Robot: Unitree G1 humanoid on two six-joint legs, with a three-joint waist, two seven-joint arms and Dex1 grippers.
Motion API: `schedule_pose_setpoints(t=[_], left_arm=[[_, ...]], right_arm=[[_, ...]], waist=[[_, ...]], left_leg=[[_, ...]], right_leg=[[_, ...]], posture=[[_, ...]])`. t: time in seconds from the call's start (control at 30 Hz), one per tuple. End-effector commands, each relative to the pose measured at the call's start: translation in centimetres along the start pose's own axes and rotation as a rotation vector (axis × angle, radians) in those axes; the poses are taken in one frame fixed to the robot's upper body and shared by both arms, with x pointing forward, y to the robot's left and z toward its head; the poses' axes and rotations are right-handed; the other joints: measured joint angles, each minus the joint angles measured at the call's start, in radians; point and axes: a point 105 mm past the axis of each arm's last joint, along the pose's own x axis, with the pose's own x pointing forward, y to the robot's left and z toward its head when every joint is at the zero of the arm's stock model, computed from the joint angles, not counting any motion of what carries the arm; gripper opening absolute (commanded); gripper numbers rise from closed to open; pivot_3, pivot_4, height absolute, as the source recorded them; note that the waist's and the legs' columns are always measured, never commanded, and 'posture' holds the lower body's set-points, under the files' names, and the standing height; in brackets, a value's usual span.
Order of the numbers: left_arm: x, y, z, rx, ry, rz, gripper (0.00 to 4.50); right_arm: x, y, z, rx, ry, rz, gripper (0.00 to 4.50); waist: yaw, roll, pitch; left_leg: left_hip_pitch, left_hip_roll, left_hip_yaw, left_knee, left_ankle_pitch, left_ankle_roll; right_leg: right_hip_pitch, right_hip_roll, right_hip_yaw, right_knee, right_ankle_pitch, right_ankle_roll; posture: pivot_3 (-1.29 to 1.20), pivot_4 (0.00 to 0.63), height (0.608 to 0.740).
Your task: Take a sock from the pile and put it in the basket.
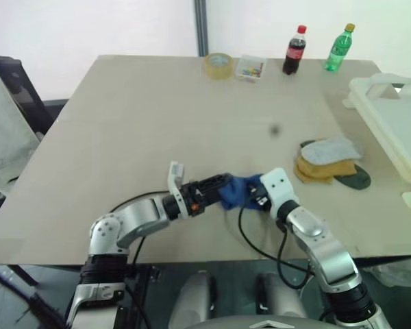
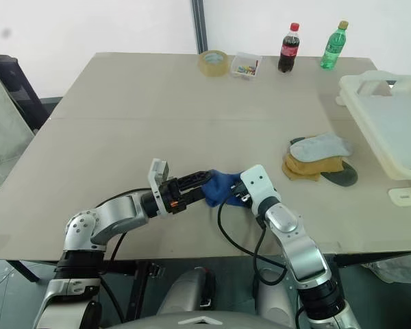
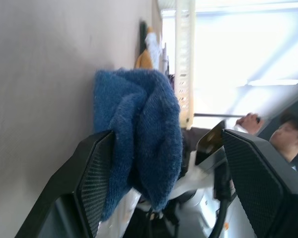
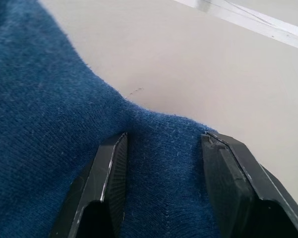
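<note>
A royal blue sock (image 1: 237, 192) hangs just above the table near its front edge, between my two grippers. My right gripper (image 4: 164, 139) is part open around a fold of it, and the cloth lies fairly smooth between the fingers. From the other side my left gripper (image 3: 166, 136) stands open around the sock (image 3: 139, 144): one finger touches the fabric, the other stands apart. The pile (image 1: 329, 161) of grey, mustard and dark green socks lies to the right on the table. The cream-white basket (image 1: 397, 130) sits at the table's right edge, beyond the pile.
Along the table's far edge stand a tape roll (image 1: 218, 65), a small clear box (image 1: 250, 68), a cola bottle (image 1: 294, 49) and a green bottle (image 1: 338, 48). A person (image 3: 288, 134) sits off to the side in the left wrist view.
</note>
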Motion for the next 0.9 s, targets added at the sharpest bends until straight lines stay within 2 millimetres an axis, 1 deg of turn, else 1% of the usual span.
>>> schedule_pose_setpoints(t=[0.03,0.2,0.37,0.53,0.63,0.8,0.9], left_arm=[[0.6,-1.9,0.6,-0.001,-0.025,-0.091,3.68],[2.0,-2.7,0.0,-0.030,-0.012,-0.149,3.68],[3.4,-3.6,-0.8,-0.042,0.023,-0.191,3.68],[4.2,-3.8,-0.8,-0.060,0.028,-0.198,3.68],[4.5,-3.7,-0.9,-0.065,0.035,-0.201,3.68],[5.1,-3.8,-1.0,-0.075,0.039,-0.208,3.68],[5.4,-3.9,-1.2,-0.081,0.046,-0.215,3.68]], right_arm=[[-0.3,-1.1,-2.0,-0.017,0.081,-0.047,2.39],[-0.7,-1.6,-1.1,-0.061,0.068,-0.051,2.39],[-1.8,-1.9,-0.1,-0.071,0.087,-0.010,2.39],[-3.3,-3.2,0.9,-0.111,0.112,-0.005,2.39],[-4.6,-4.5,1.7,-0.084,0.121,-0.019,2.39],[-6.4,-6.6,2.3,-0.039,0.134,-0.071,2.39],[-7.3,-7.1,2.7,0.028,0.116,-0.066,2.39]], waist=[[0.000,0.000,0.000],[0.001,0.000,0.001],[0.002,-0.001,0.002],[0.001,-0.001,0.003],[0.001,-0.001,0.004],[0.001,-0.001,0.005],[0.001,-0.001,0.005]], left_leg=[[0.000,0.000,0.000,0.000,0.000,0.000],[-0.001,0.000,0.000,0.000,0.000,0.000],[-0.003,-0.001,-0.001,0.000,0.000,0.001],[-0.004,-0.001,-0.003,0.000,0.000,0.001],[-0.005,-0.001,-0.004,0.000,0.000,0.001],[-0.009,-0.001,-0.007,0.000,0.000,0.001],[-0.013,-0.002,-0.010,0.000,0.000,0.001]], right_leg=[[0.000,0.000,0.000,0.000,0.000,0.000],[0.000,0.000,-0.001,-0.001,0.000,0.000],[0.001,0.001,-0.002,-0.003,0.000,0.000],[0.001,0.001,-0.004,-0.004,0.000,0.000],[0.000,0.001,-0.005,-0.004,0.000,0.000],[-0.001,0.001,-0.008,-0.006,0.000,0.000],[-0.003,0.002,-0.011,-0.007,0.000,0.000]], posture=[[0.00,0.150,0.740],[0.00,0.150,0.740],[0.00,0.150,0.740],[0.00,0.150,0.740],[0.00,0.150,0.740],[0.00,0.150,0.740],[0.00,0.150,0.740]])
